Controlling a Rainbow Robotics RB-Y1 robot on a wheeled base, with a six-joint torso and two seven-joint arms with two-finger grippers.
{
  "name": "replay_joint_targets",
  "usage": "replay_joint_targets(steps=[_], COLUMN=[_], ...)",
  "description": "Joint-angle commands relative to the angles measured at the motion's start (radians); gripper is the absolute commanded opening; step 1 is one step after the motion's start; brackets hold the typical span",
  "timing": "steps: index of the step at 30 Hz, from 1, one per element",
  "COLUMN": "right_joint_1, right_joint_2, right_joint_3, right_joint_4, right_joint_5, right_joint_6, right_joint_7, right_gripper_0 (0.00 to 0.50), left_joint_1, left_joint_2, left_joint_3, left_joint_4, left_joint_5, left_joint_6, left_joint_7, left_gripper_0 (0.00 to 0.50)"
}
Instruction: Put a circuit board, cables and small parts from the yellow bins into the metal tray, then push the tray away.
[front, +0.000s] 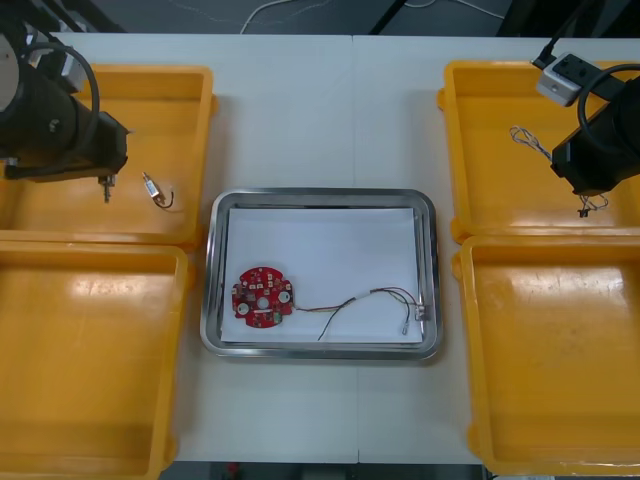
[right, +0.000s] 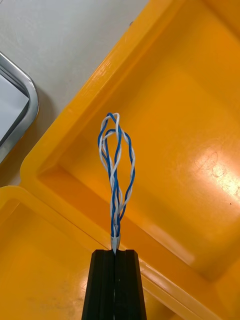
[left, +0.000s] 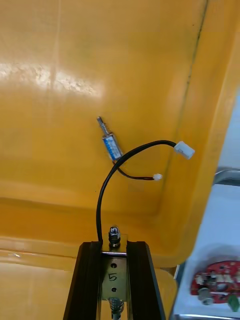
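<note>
now claws (right: 115, 253) (left: 114, 246) hold cable (right: 116, 205), metal part (left: 114, 231).

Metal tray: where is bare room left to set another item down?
The whole far half of the metal tray is bare white, rim to rim. The near strip is crowded: circuit board near-left, a cable trailing right to a small metal part.

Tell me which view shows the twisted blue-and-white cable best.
Right wrist view: the twisted blue and white cable stands looped, its middle pinched in the shut right gripper, over a yellow bin. Front view gives just a thin wisp under the right arm. Left wrist view faces the left gripper holding a small metal part.
</note>
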Motion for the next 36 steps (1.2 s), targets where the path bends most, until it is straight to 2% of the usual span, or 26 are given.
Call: replay_joint_targets(steps=[1,6,16,28,36], right_joint_1=[0.006,0.006,0.006,0.006,0.006], right_joint_2=[-0.04,-0.043,-0.044,-0.055,-0.064], right_joint_3=[-0.036,-0.036,-0.036,-0.036,-0.043], right_joint_4=[-0.032,-0.032,-0.032,-0.032,-0.032], right_joint_5=[-0.006,-0.007,-0.014,-0.017,-0.009], right_joint_6=[0.003,0.003,0.003,0.003,0.003], right_joint_7=[-0.036,-0.036,-0.036,-0.036,-0.037], right_gripper_0=[0.0,0.0,0.0,0.0,0.0], left_joint_1=[-0.044,-0.044,-0.044,-0.044,-0.043], left_joint_2=[0.012,-0.012,-0.07,-0.152,-0.188], left_joint_3=[-0.088,-0.148,-0.32,-0.424,-0.512], left_joint_4=[-0.086,-0.129,-0.167,-0.144,-0.047], left_joint_5=[0.01,-0.003,-0.107,-0.164,-0.227], left_joint_6=[0.009,0.009,-0.026,-0.068,-0.15], left_joint_7=[0.03,0.128,0.265,0.271,0.238], left_gripper_0=[0.0,0.0,0.0,0.0,0.0])
